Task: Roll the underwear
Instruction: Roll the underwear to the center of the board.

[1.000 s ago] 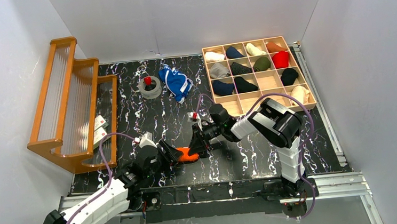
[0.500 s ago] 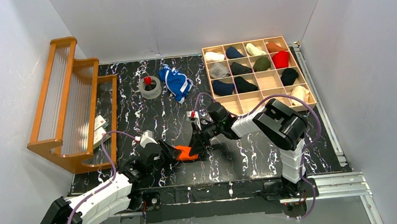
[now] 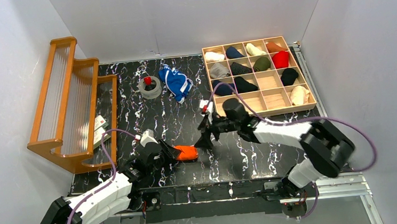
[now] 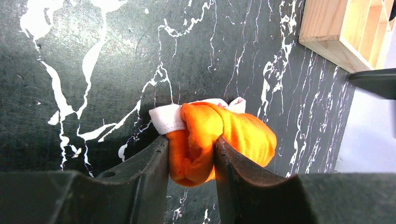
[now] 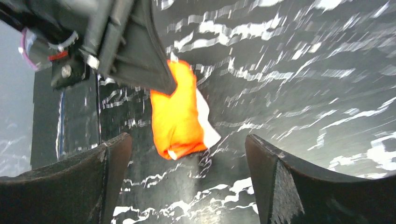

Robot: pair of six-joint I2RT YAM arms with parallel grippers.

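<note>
The orange underwear [image 3: 188, 153] is a tight bundle with white trim on the black marble table, near the front. My left gripper [image 3: 175, 154] is shut on it; in the left wrist view both jaws squeeze the near end of the orange roll [image 4: 229, 133]. My right gripper [image 3: 205, 139] stands open just to the right of the bundle and apart from it. In the right wrist view the roll [image 5: 175, 116] lies ahead of the wide-open right gripper [image 5: 187, 136], with the left arm's finger [image 5: 140, 56] on it. The blue underwear [image 3: 176, 82] lies crumpled at the back.
A wooden grid box [image 3: 278, 101] with rolled garments in several cells sits at the back right; its corner [image 4: 327, 28] shows in the left wrist view. A tape roll [image 3: 150, 87] lies beside the blue underwear. A wooden rack [image 3: 72, 103] stands along the left wall.
The right gripper has let go of the orange bundle, opened wide and drawn back to the right and away. The left gripper has closed further on the bundle and holds it in place.
</note>
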